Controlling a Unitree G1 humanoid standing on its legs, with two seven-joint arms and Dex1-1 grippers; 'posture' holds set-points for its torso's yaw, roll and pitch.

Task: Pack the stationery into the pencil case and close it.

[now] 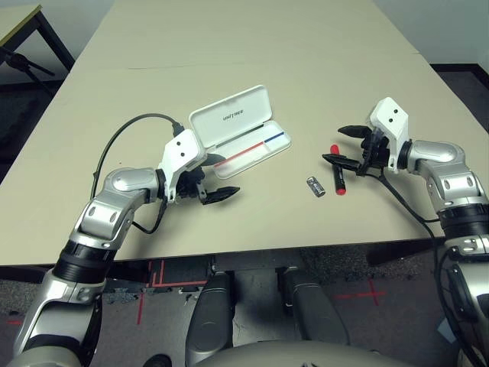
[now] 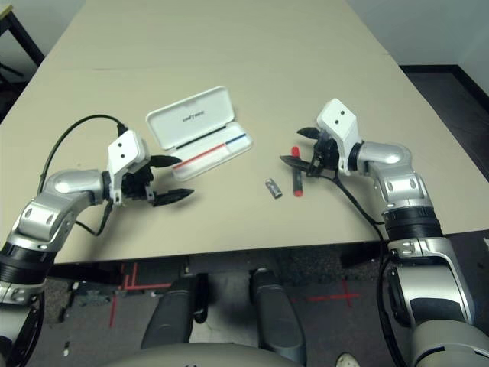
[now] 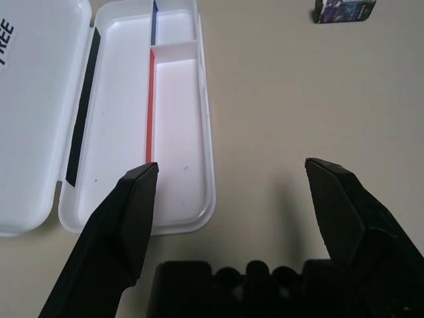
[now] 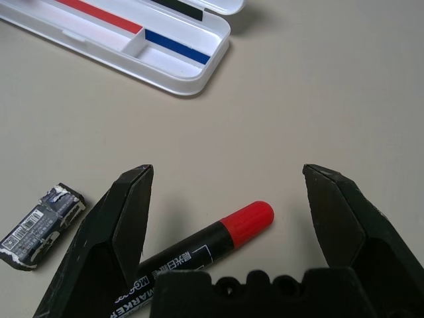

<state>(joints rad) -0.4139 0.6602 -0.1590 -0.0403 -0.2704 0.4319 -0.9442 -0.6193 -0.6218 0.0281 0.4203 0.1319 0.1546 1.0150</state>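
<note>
My right claw [image 4: 225, 199] hangs wide open and empty over the red marker [image 4: 199, 248], whose body lies between my fingers, with the small dark-grey piece [image 4: 38, 225] just beside it on the table [image 4: 318, 99]. I should lower squarely and close across the barrel. My left claw [image 3: 228, 199], equally wide and empty, is moving at the near end of the open pencil case [image 3: 179, 132].

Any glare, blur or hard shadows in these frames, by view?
Left eye view: even light, soft shadows under the hands, the case bright but its print legible. Left wrist view: the tray's white is bright but its edges stay clear; the fingers look soft. Right wrist view: marker text sharp, with a faint shadow beside it.
</note>
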